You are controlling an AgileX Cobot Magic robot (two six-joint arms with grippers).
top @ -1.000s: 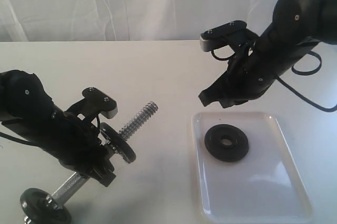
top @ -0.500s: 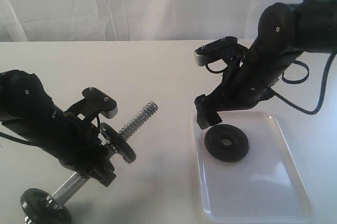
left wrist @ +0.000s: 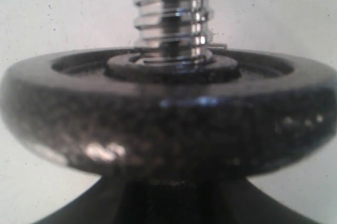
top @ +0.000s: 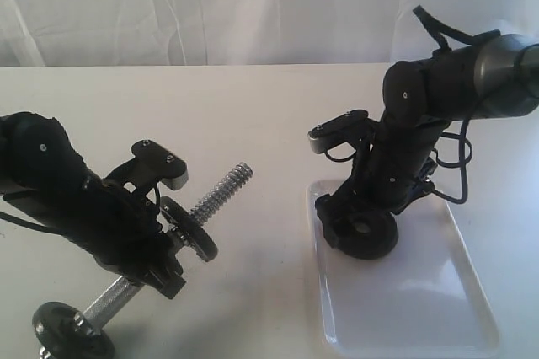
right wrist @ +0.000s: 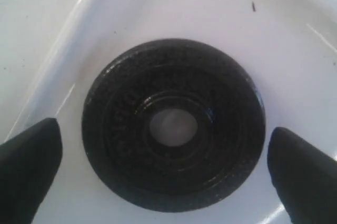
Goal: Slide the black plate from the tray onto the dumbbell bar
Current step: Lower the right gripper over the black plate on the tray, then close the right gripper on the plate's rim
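Right gripper (right wrist: 166,153): jaws spread wide, holding nothing. Fingertips (right wrist: 31,161) sit either side of the black plate (right wrist: 174,124), each just clear of its rim; I cannot tell if the tips touch the tray floor.

Plate lies flat in the tray (right wrist: 253,34), close to a corner wall, centre hole showing white through it. From the exterior view, my right gripper (top: 358,226) is down over the plate (top: 375,245) at the tray's (top: 421,308) far left end.

Left gripper (top: 164,256): closed around the middle of the dumbbell bar (top: 221,186), bar tilted, bare threaded end up and pointing toward the tray, well apart from it. One mounted disc (top: 192,231) sits just beyond the grip, filling the wrist view (left wrist: 168,124) below the thread (left wrist: 171,19). End disc (top: 72,334) is low by the white table (top: 253,115).
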